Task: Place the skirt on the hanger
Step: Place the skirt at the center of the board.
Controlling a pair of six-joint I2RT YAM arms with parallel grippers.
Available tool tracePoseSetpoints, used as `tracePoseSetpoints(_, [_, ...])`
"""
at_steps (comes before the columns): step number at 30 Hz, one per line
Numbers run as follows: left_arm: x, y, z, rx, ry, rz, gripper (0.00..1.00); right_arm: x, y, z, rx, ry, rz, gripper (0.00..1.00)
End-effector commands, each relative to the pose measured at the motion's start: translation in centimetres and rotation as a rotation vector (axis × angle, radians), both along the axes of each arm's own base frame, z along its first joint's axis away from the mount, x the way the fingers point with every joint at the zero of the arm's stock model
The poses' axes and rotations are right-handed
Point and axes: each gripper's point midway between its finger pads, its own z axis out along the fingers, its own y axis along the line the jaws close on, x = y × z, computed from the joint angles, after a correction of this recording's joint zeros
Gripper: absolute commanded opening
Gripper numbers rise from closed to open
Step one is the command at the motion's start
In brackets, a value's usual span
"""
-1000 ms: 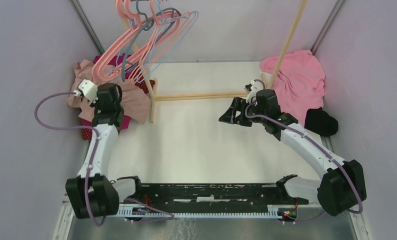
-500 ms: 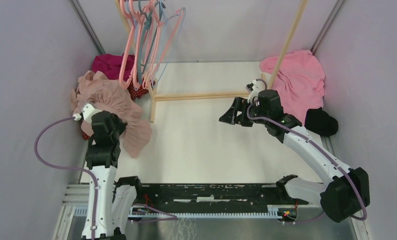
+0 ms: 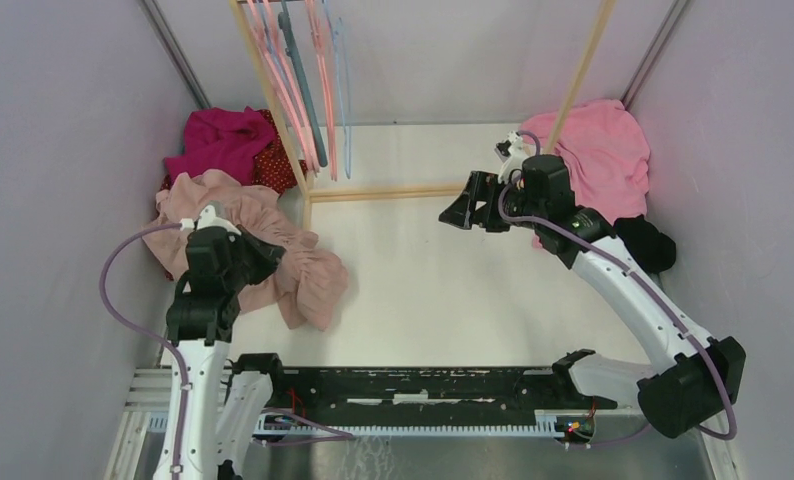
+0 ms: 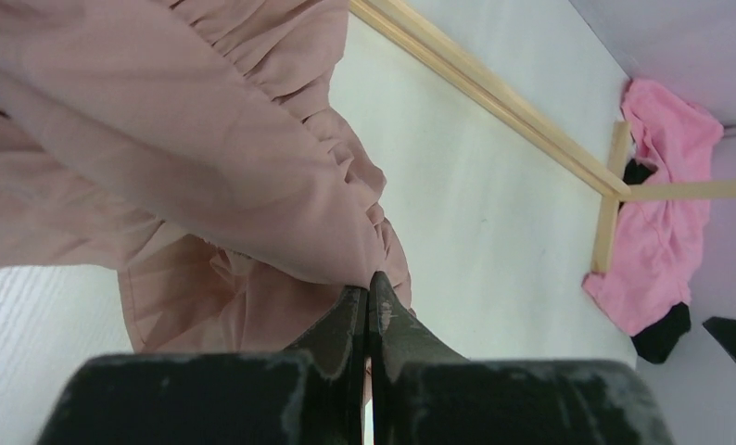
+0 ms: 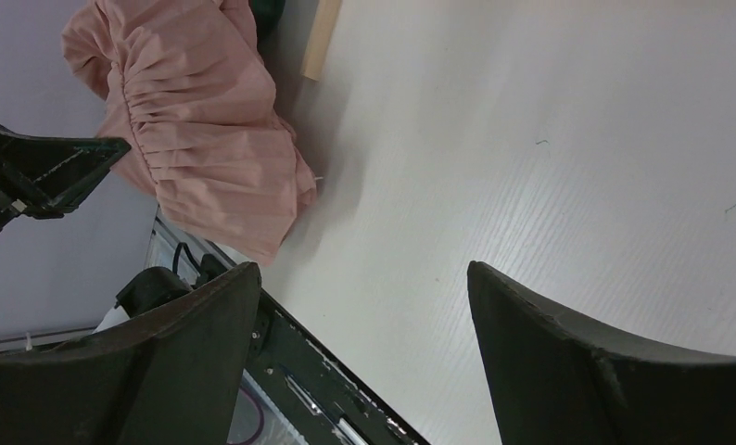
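Tightly pinched thin, pleated dusty-pink skirt in left gripper, folds bunched on smooth white table; held right gripper spread wide, empty.

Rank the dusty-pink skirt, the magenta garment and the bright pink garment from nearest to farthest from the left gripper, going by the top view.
1. The dusty-pink skirt: on the near left, clamped in the left gripper, whose jaws are shut on it.
2. The magenta garment: in the far-left corner, behind the skirt.
3. The bright pink garment: in the far-right corner, on the opposite side.
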Motion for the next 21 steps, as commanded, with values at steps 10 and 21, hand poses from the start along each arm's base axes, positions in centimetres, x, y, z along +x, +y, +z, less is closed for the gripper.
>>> tracePoseSetpoints(10, [0.7,-12.6,0.0,0.132,0.103,-0.442,0.03,3.3,1.2,0.7,-0.072,-0.016,0.029,0.88])
tracePoseSetpoints(21, [-1.7,-29.4,-2.8,0.306,0.071,-0.767,0.03,4.0,-4.7,-2.3,-0.275,0.05,-0.114,0.89])
